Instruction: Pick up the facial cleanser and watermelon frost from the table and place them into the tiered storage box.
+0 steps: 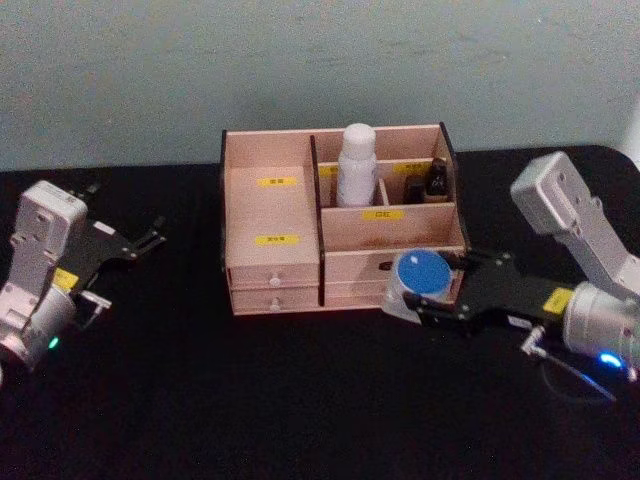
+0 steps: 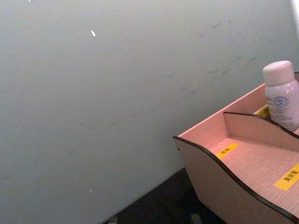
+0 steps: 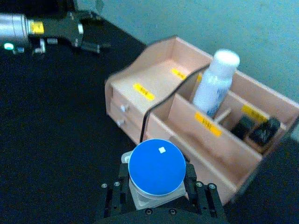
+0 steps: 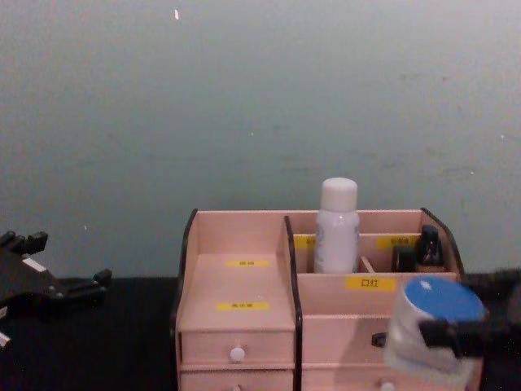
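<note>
Head view: right gripper (image 1: pixel 430 287) fingers clamp blue-lidded jar (image 1: pixel 420 270); left gripper (image 1: pixel 150 238) fingers spread, empty.

The tiered storage box (image 2: pixel 219 186) stands on a black table (image 2: pixel 163 200) before a pale green wall (image 2: pixel 93 102). A white bottle (image 2: pixel 281 95) stands upright in a rear compartment, between two and three o'clock from the upper yellow label (image 2: pixel 227 150).

The tiered storage box (image 1: pixel 270 215), pale pink with dark edges, yellow labels and white-knobbed drawers, stands at the surface's 12 o'clock; a white bottle (image 1: pixel 357 165) stands upright in its rear middle compartment; a blue-lidded jar (image 1: pixel 421 272), upright and gripped by the right hand (image 1: pixel 432 288), is at the box's 4 o'clock.
</note>
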Available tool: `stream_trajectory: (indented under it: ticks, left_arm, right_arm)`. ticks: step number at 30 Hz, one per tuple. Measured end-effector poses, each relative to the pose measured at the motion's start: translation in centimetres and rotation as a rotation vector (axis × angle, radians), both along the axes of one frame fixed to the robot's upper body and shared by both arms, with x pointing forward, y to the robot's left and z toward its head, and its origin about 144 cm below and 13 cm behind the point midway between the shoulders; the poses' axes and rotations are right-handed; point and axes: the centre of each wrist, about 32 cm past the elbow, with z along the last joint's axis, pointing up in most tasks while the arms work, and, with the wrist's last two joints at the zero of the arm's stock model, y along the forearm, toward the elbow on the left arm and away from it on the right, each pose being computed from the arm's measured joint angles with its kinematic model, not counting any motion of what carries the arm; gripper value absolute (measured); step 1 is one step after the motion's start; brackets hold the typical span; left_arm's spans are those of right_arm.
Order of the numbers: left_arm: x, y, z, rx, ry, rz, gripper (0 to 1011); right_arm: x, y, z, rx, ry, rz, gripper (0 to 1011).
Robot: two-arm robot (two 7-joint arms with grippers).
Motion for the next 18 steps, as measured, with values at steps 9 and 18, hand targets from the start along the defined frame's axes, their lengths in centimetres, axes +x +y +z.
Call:
stream_trajectory:
  ticks: [9,18]
  left_arm:
    - [0.0,0.0,0.0,0.0,0.0,0.0,1001]
    - [0.0,0.0,0.0,0.0,0.0,0.0,1001]
  right_arm:
    - [3.2,2.2,1.3,0.023,-0.056,0.042,718]
    - [6.5,4.3,2.3,0.04,-0.061,0.071,718]
